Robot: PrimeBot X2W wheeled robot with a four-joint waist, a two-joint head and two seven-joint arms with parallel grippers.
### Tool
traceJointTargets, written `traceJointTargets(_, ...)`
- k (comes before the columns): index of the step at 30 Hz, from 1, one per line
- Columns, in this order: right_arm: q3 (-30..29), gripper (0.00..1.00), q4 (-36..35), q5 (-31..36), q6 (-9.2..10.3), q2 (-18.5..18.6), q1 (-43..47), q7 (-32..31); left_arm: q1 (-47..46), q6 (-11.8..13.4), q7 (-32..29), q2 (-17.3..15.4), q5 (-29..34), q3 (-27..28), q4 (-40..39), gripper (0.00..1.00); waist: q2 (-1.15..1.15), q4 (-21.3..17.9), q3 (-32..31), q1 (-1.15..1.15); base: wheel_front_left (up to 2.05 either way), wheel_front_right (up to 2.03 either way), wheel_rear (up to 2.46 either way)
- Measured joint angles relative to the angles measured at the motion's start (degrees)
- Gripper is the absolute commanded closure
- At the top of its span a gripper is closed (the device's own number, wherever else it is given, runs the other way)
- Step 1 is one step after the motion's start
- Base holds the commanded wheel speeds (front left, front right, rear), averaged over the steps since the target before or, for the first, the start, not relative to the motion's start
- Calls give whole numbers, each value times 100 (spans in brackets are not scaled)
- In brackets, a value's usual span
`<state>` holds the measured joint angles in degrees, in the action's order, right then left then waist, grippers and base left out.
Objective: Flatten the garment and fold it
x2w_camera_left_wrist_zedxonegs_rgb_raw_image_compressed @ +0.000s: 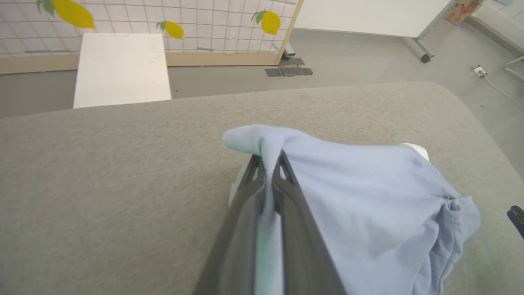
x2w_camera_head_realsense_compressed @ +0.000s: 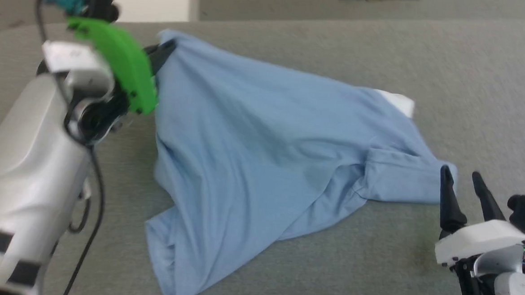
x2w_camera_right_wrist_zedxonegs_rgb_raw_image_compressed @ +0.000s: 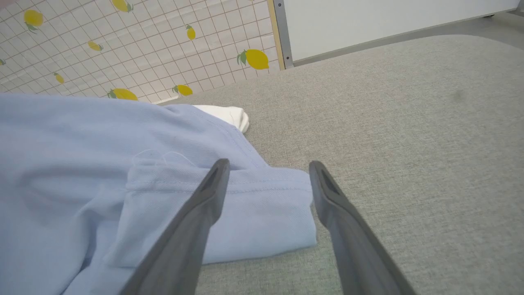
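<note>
The garment (x2w_camera_head_realsense_compressed: 262, 143), a light blue T-shirt, lies rumpled across the grey padded table (x2w_camera_head_realsense_compressed: 472, 86), with a white panel (x2w_camera_head_realsense_compressed: 399, 102) at its far right edge. My left gripper (x2w_camera_head_realsense_compressed: 166, 50) is raised at the far left, shut on a corner of the garment (x2w_camera_left_wrist_zedxonegs_rgb_raw_image_compressed: 286, 164); the cloth is pinched between the dark fingers (x2w_camera_left_wrist_zedxonegs_rgb_raw_image_compressed: 294, 229) and drapes away to the right. My right gripper (x2w_camera_head_realsense_compressed: 461, 176) stands open at the lower right. Its fingertips hover over the end of a sleeve (x2w_camera_right_wrist_zedxonegs_rgb_raw_image_compressed: 245, 205), one finger (x2w_camera_right_wrist_zedxonegs_rgb_raw_image_compressed: 192, 229) above the cloth and the other over the bare table.
The grey table (x2w_camera_left_wrist_zedxonegs_rgb_raw_image_compressed: 102, 184) has a rounded far edge. Beyond it stand a white block (x2w_camera_left_wrist_zedxonegs_rgb_raw_image_compressed: 120, 67), a lemon-patterned grid wall (x2w_camera_right_wrist_zedxonegs_rgb_raw_image_compressed: 135, 45) and a white board (x2w_camera_right_wrist_zedxonegs_rgb_raw_image_compressed: 368, 20). A black cable (x2w_camera_head_realsense_compressed: 93, 210) hangs along my left arm.
</note>
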<state>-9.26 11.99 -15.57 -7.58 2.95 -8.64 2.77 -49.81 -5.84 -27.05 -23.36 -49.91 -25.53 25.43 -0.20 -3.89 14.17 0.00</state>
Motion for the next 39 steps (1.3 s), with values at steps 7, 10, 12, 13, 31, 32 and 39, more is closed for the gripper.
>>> traceJointTargets(7,-22,0,-37,3,0,-4,187,-154,1719,724,152,-465,-390,469,-694,100,0,608,-451,0,0,0,0)
traceJointTargets(10,7,0,-62,2,0,-4,191,-201,2688,999,148,-527,-677,609,-865,100,0,844,-612,0,0,0,0)
traceJointTargets(12,51,0,-65,0,0,-4,191,-227,3298,1150,144,-511,-866,658,-999,100,0,971,-710,0,0,0,0)
traceJointTargets(13,75,0,-64,-1,0,-5,191,-227,3596,1204,140,-500,-956,649,-1072,100,0,1026,-764,0,0,0,0)
traceJointTargets(31,133,0,168,-119,0,-8,194,-172,4481,875,2050,-381,-940,1705,-2494,0,0,1053,-1187,0,0,0,0)
traceJointTargets(32,142,0,171,-124,0,-8,195,-169,4481,849,2230,-437,-738,1707,-2496,0,0,1029,-1194,0,0,0,0)
traceJointTargets(39,207,0,118,3,0,-7,196,-360,4474,787,3628,-555,786,1373,-2210,0,0,911,-1075,0,0,0,0)
